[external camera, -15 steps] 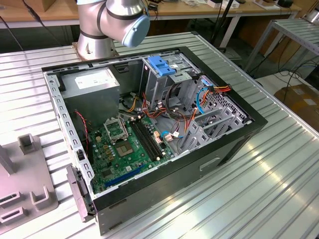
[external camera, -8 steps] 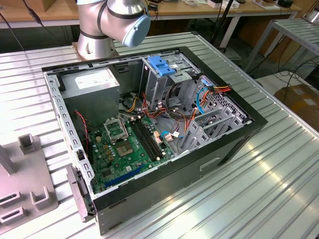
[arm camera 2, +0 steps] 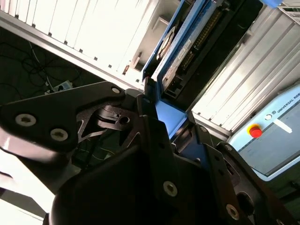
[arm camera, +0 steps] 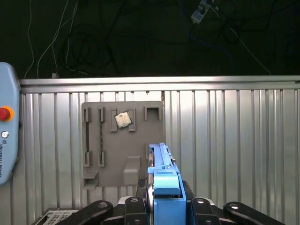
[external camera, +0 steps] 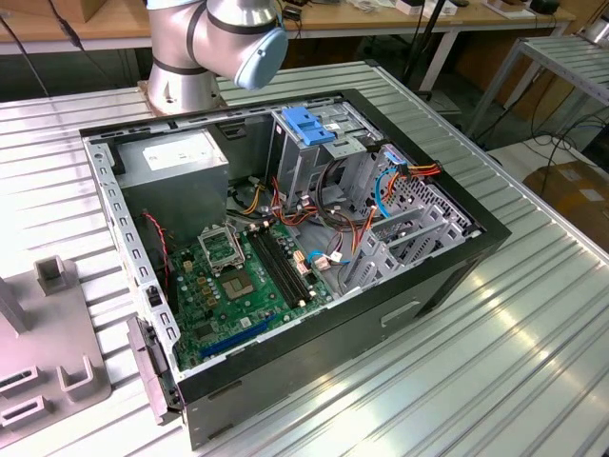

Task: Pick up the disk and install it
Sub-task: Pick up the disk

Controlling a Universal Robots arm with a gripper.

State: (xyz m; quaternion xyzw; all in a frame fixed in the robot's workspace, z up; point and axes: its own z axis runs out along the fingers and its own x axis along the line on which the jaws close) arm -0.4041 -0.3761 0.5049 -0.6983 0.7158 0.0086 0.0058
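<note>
One clamp is doing all the holding: the gripper (arm camera: pixel 165 208) is squeezing the disk (arm camera: pixel 162 185) edge-on by its blue rails, jaws narrow, and is hanging over the table (arm camera: pixel 234 140) near the tray (arm camera: pixel 123 140). The rails are looking slick, so the disk could be slipping or tilting in that grip. Tilted, it could jam at the cage (external camera: pixel 319 152), where loose cables (external camera: pixel 335 195) are crowding the opening.

We see our arm (external camera: pixel 214 43) standing at the counter's far edge, our tool (arm camera: pixel 165 208) clamped on the disk (arm camera: pixel 161 164).
</note>
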